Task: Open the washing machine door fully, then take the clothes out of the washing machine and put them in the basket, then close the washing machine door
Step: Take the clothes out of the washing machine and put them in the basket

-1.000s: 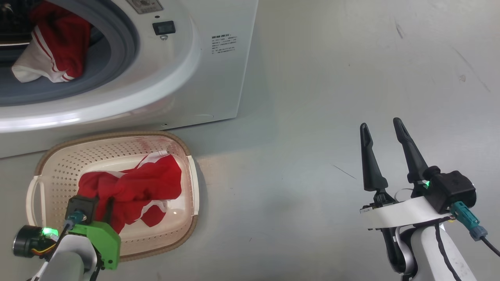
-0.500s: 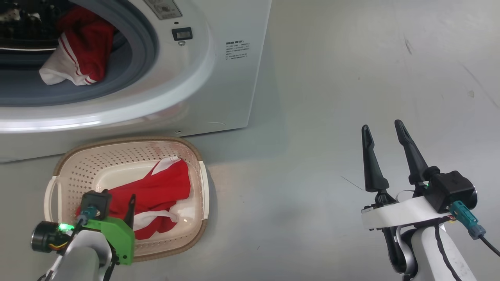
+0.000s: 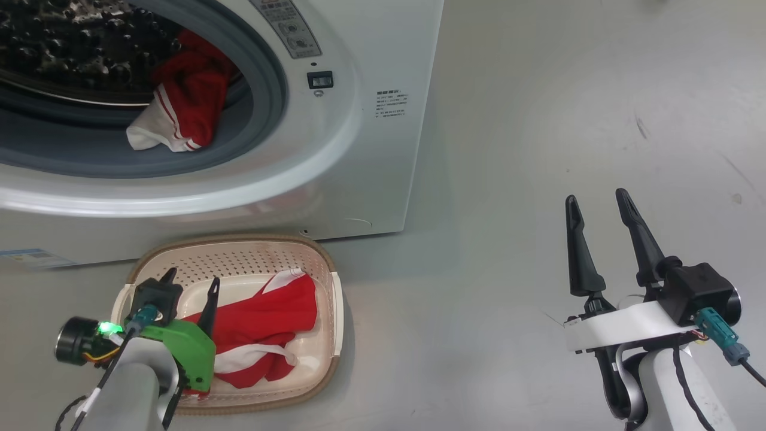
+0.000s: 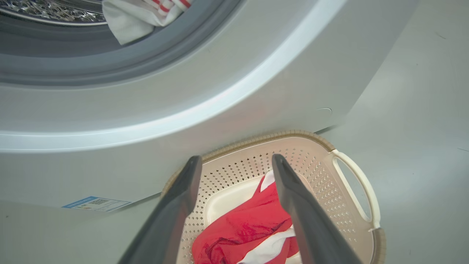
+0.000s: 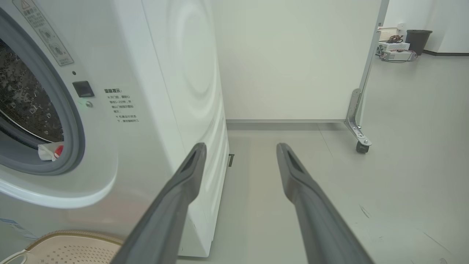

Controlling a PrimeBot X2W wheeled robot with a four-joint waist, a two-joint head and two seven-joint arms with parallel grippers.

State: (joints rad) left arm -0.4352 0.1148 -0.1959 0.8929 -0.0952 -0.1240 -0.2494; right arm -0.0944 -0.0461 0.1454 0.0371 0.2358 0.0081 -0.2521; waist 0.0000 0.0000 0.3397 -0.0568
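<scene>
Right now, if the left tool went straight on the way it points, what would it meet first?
Likely the basket's far wall, just ahead of the left tool; if it clears the rim, the washing machine's front behind it. Depth is unclear.

Nothing readable — tiny printed lines (image 3: 390, 103) on the washing machine (image 3: 371, 179), right of its opening; blue sticker (image 4: 97, 203) near its base.

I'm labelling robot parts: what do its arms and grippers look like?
Both have two long, tapered dark fingers on pale forearms. The left gripper carries a bright green bracket and a lit green light. The right gripper has a white band, a black block and a teal plug on a black cable.
</scene>
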